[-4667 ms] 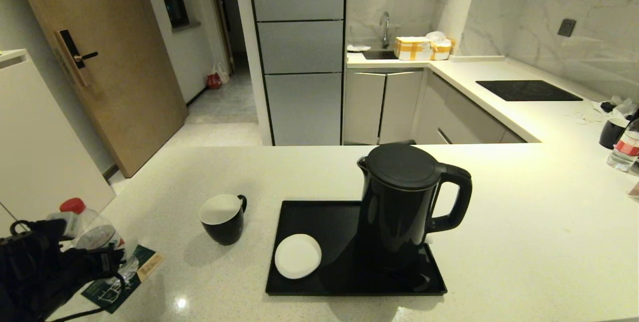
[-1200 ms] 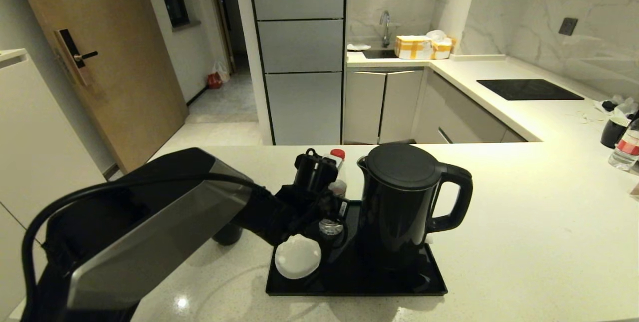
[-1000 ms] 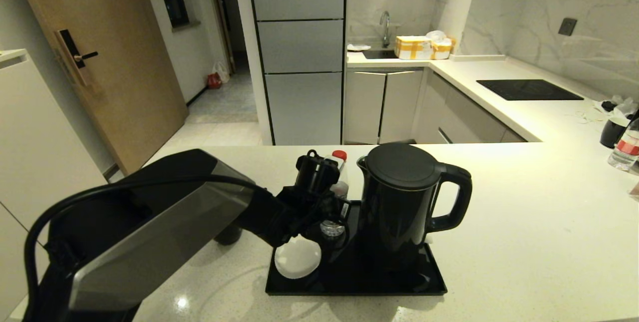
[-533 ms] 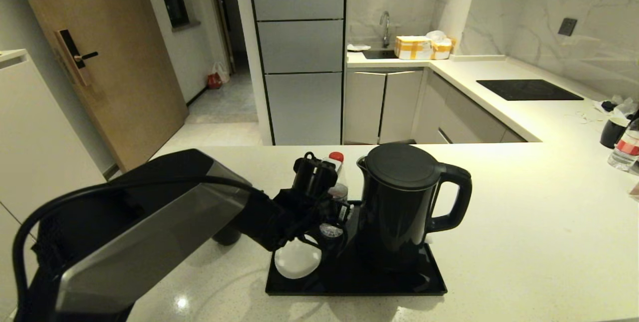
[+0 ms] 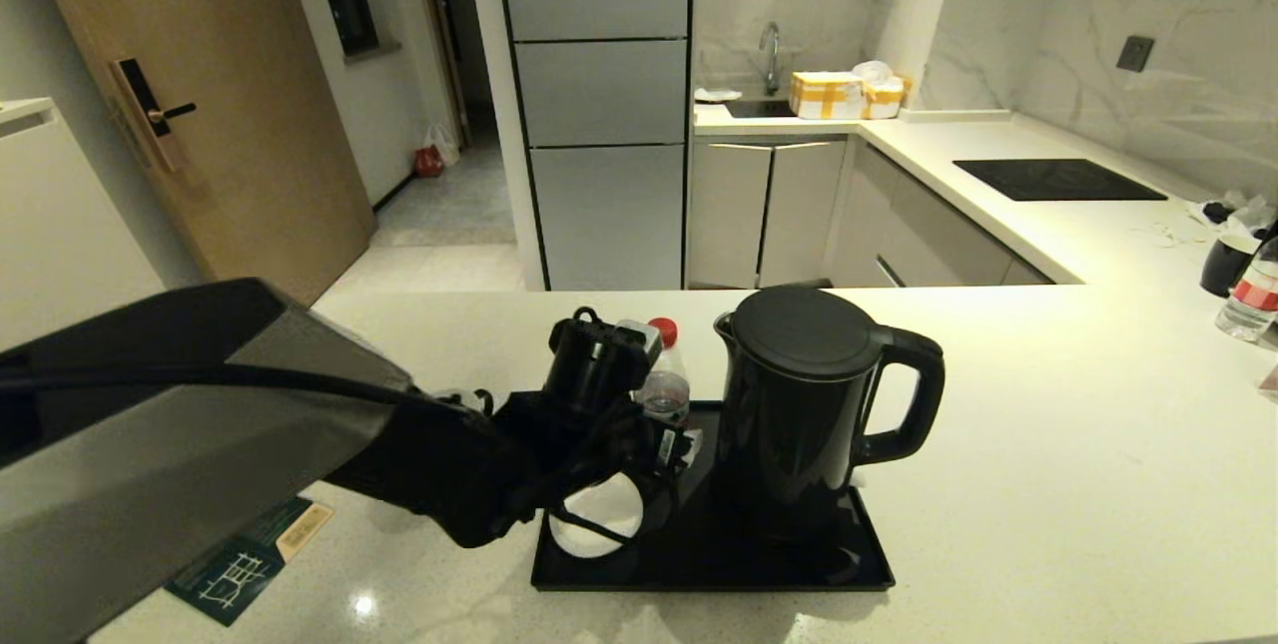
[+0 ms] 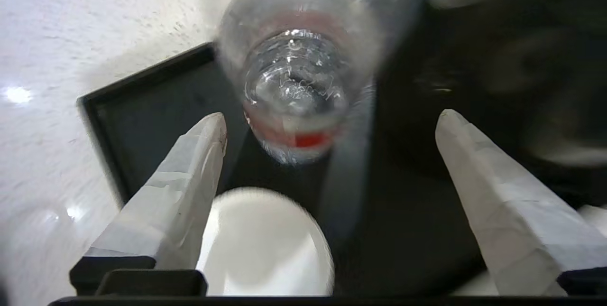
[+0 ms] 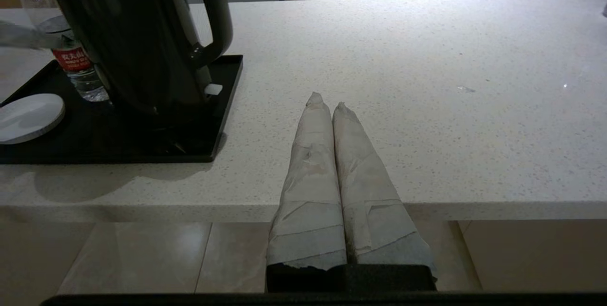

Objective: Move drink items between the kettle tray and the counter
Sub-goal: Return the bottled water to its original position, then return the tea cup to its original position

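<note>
The small clear bottle (image 5: 665, 382) with red cap and red label stands upright on the back left of the black kettle tray (image 5: 699, 569), close beside the tall black kettle (image 5: 799, 404). My left gripper (image 6: 331, 115) is open, its white fingers (image 6: 189, 178) spread wide just short of the bottle (image 6: 298, 83) and touching nothing. The white saucer (image 6: 265, 244) lies on the tray under the gripper, partly covered in the head view. The mug is hidden behind my left arm. My right gripper (image 7: 327, 102) is shut and empty, low at the counter's (image 7: 427, 83) near edge, right of the tray.
A dark green leaflet (image 5: 250, 559) lies on the counter at the near left. At the far right stand another mug (image 5: 1226, 265) and bottle (image 5: 1253, 300). A black hob panel (image 5: 1058, 180) sits on the side worktop.
My left gripper has opened and let go of the bottle, which now stands on the tray. The left arm has moved from the near left out over the tray.
</note>
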You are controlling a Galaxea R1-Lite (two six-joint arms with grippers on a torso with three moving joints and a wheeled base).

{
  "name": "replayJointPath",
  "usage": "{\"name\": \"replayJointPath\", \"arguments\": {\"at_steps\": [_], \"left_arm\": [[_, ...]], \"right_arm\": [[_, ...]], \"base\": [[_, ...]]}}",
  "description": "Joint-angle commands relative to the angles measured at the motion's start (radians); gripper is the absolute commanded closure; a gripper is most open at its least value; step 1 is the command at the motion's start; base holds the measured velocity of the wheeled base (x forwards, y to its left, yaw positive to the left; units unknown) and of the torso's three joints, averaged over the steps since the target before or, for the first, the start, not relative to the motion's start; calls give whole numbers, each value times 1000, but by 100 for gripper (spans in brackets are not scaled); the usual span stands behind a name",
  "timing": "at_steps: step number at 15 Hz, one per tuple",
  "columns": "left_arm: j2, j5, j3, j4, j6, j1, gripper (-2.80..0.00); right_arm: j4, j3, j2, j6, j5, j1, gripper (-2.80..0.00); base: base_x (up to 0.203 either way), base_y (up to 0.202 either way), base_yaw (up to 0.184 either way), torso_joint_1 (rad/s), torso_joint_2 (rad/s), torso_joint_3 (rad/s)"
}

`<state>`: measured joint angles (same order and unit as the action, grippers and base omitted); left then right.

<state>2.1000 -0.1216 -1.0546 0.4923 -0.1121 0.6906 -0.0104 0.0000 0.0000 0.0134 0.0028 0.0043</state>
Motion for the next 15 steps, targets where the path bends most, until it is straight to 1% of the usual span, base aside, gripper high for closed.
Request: {"name": "replayJointPath", "arguments": {"at_steps": [1,4,5,6,7,8,10,12,13,14,15], "left_arm": [[-162,-5,68,0,-11,13,-280],[-377,-32,149,-46,-19,30,-280],[-439,-48,174,-75,-23,34,0],[-496,-75,193,-107,-36,35,0],[-586,-124,211,-158,-56,30,0],[-675,-190,230,-234,-83,16,0],[-792,-276,282,-367,-124,-21,0],[-907,-299,361,-482,-147,-44,0],[-957,-304,395,-580,-173,-62,0],[-1000,-291,431,-670,-212,-81,0],[-1035,-259,469,-711,-234,-94,0]], "right_arm": [[0,2,2,0,0,0,0],[0,2,2,0,0,0,0],[0,2,2,0,0,0,0],[0,2,2,0,0,0,0],[0,2,2,1,0,0,0],[1,2,2,1,0,0,0],[0,2,0,0,0,0,0],[0,2,2,0,0,0,0],[0,2,2,0,0,0,0],[1,2,2,0,0,0,0],[0,2,2,0,0,0,0]], "base": [[0,0,0,0,0,0],[0,0,0,0,0,0],[0,0,0,0,0,0],[0,0,0,0,0,0],[0,0,0,0,0,0],[0,0,0,0,0,0],[0,0,0,0,0,0],[0,0,0,0,0,0],[0,0,0,0,0,0],[0,0,0,0,0,0],[0,0,0,0,0,0]]}}
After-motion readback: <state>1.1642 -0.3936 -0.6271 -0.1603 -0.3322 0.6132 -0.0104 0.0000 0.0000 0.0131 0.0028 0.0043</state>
